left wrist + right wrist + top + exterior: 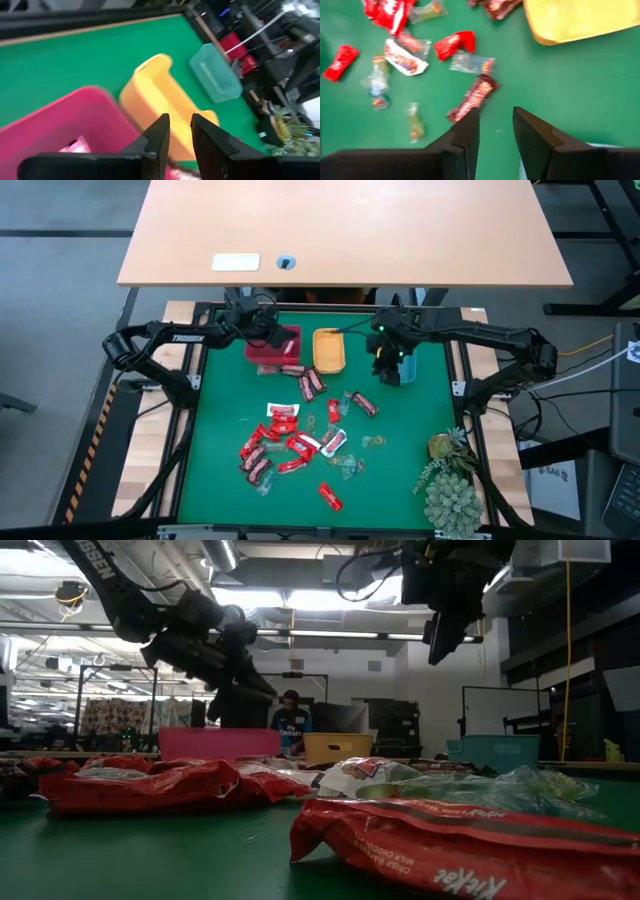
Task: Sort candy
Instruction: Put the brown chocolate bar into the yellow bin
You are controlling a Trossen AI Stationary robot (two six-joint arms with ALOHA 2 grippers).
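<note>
The candy (290, 442) lies scattered on the green mat: red wrappers, dark brown bars (312, 383) and clear greenish ones (349, 464). My left gripper (180, 125) hovers open and empty above the red tray (272, 352), which holds at least one sweet (75, 145). My right gripper (496, 117) hangs open and empty over the teal tray (408, 370), at its edge toward the pile. A brown bar (472, 97) lies on the mat just beyond its fingertips. In the low view the right gripper is well above the trays, the left close to the red tray's rim.
The orange-yellow tray (329, 350) sits between the red and teal trays along the mat's far edge. A spiky green plant (450, 480) stands at the near right corner. A wooden desk (350, 230) lies beyond the mat. A person (290, 720) shows in the room behind.
</note>
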